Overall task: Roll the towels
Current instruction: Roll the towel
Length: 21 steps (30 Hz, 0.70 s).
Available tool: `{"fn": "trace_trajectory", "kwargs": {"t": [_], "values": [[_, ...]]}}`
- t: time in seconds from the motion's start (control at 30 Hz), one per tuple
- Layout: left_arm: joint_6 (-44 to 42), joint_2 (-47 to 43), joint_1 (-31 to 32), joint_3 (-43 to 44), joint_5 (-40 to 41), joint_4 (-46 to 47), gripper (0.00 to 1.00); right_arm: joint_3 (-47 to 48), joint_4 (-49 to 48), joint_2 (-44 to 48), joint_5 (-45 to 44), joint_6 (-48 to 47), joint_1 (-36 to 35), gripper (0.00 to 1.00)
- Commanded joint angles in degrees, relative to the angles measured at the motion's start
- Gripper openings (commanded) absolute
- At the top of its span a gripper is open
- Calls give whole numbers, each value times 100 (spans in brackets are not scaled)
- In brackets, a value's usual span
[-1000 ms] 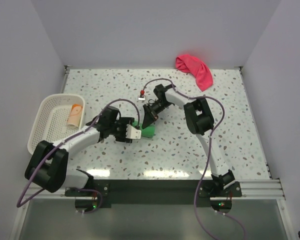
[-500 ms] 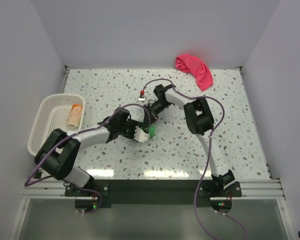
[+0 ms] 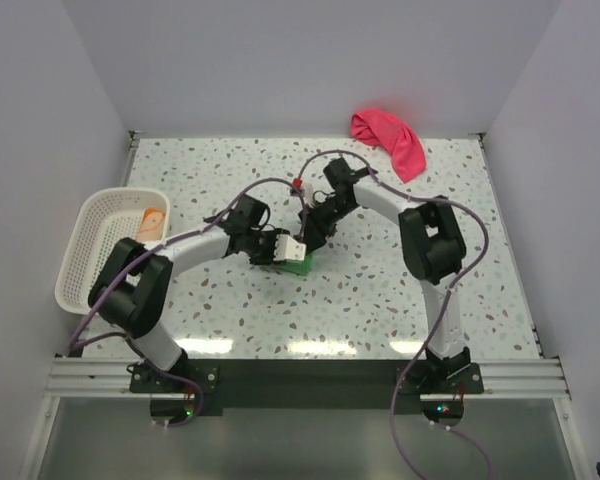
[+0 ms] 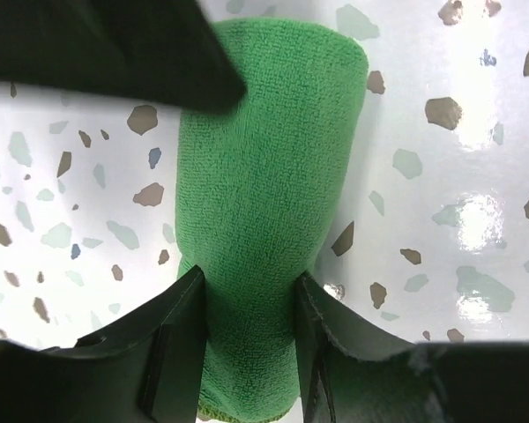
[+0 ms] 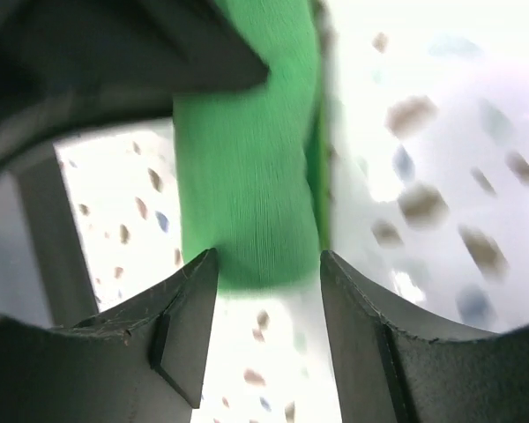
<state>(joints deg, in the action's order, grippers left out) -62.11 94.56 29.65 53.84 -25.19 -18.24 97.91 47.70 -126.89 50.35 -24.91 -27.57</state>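
Left gripper tight around rolled green towel

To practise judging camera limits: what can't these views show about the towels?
- Top view: the left end effector and right end effector cover most of the green towel.
- Left wrist view: a dark shape at top left covers its far corner.
- Right wrist view: blur hides whether the right end effector touches it.
- Top view: peach towel's roll too small.

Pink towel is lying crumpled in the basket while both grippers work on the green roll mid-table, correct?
Not in the basket: top external shows the pink towel crumpled at the far right edge of the table. Left gripper and right gripper are at the green roll.
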Motion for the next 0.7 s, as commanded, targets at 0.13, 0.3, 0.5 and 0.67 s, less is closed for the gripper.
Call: {"fn": "trace_trajectory", "kwargs": {"t": [0.13, 0.3, 0.5, 0.67], "values": [[867, 1177, -618, 1143, -925, -2278, 21, -1755, -1525, 2096, -1106, -217, 446, 61], [885, 1828, -934, 1822, -1365, -2816, 21, -2741, -2738, 2808, -1308, 521, 367, 65], [770, 2259, -1005, 2244, -1357, -3150, 22, -3629, -3883, 3434, -1843, 260, -28, 64], [761, 2487, -1005, 2341, -1260, -3186, 23, -3254, -3156, 3198, -2827, -1320, -670, 62]]}}
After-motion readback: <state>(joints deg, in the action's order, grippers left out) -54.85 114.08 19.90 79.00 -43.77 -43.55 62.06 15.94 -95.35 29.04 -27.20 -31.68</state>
